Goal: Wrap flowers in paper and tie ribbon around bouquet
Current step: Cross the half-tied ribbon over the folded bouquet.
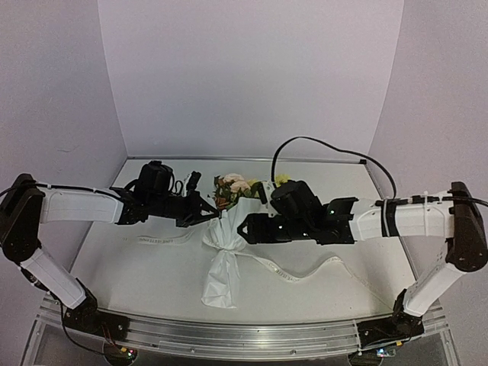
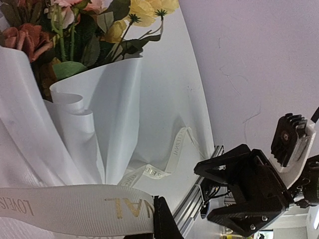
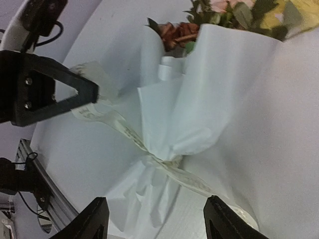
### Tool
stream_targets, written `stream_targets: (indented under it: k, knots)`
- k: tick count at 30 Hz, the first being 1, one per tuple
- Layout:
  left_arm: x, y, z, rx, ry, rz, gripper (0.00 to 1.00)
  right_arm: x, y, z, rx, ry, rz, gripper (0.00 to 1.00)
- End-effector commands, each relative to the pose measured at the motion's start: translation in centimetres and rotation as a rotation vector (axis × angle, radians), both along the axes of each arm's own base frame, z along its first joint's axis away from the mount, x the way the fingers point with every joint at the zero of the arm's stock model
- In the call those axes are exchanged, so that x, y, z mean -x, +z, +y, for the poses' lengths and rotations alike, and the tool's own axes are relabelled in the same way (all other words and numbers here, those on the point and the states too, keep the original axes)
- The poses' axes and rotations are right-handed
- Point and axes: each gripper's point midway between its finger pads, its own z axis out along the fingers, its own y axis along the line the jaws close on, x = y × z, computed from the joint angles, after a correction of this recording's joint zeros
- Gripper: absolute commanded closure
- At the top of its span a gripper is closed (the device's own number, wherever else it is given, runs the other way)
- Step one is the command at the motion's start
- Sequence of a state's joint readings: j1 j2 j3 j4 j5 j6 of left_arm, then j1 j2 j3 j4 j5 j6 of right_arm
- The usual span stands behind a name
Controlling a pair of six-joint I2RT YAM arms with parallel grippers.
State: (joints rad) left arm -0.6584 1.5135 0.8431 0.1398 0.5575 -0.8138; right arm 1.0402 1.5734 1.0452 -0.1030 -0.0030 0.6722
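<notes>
At table (image 1: pixel 328 297) centre, the bouquet (image 1: pixel 223 259) lay on its side, blooms toward the far wall and tail toward the arm bases. The flowers (image 1: pixel 235 187) were yellow, cream-pink and orange with green leaves, and projected from the wide mouth of the paper (image 1: pixel 219 282). The paper was white and creased. It was gathered to a narrow waist about midway along and flared again below.

The ribbon (image 1: pixel 297 268) circled that waist. One end ran off left across the table. The other trailed right in a loose wave, lying flat on the surface. Printed lettering was legible on it in the left wrist view.

Left gripper (image 3: pixel 93 91): clenched, pinching a stretch of the ribbon just beside the upper left of the paper cone. In the left wrist view the ribbon ran flat and straight out from the fingers.

Right gripper (image 3: pixel 155 211): released, fingers spread wide with nothing held between them. It sat on the right side of the bouquet, near the waist, tips aimed at the gathered part. Could not tell whether it touched the paper.

The two grippers faced each other across the bouquet, one close on each side.
</notes>
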Motion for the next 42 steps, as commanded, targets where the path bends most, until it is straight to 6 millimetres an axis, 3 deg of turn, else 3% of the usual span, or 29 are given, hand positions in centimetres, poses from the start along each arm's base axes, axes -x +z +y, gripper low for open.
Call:
stream_targets:
  k: [1, 9, 17, 23, 30, 37, 42]
  knots:
    - [-0.1, 2.9, -2.0, 0.078, -0.06, -0.008, 0.97, -1.3, 3.8, 5.9, -0.175, 0.134, -0.093, 0.33]
    - [0.7, 2.2, -2.7, 0.096, -0.092, 0.112, 0.99, -3.1, 2.7, 7.8, -0.157, 0.143, -0.123, 0.32]
    - [0.4, 2.2, -3.2, 0.116, -0.094, 0.151, 0.98, -4.1, 2.3, 8.3, -0.148, 0.113, -0.137, 0.33]
    - [0.2, 2.4, -3.4, 0.124, -0.09, 0.162, 0.98, -4.5, 1.6, 8.6, -0.135, 0.099, -0.132, 0.42]
    - [0.1, 2.2, -3.7, 0.137, -0.089, 0.186, 0.97, -4.7, 1.0, 8.3, -0.117, 0.073, -0.135, 0.58]
    - [0.1, 2.4, -3.6, 0.141, -0.086, 0.18, 0.9, -4.9, 0.9, 7.9, -0.106, 0.049, -0.139, 0.99]
    - [0.1, 2.6, -3.5, 0.141, -0.087, 0.168, 0.83, -4.8, 0.9, 7.5, -0.1, 0.039, -0.139, 1.0]
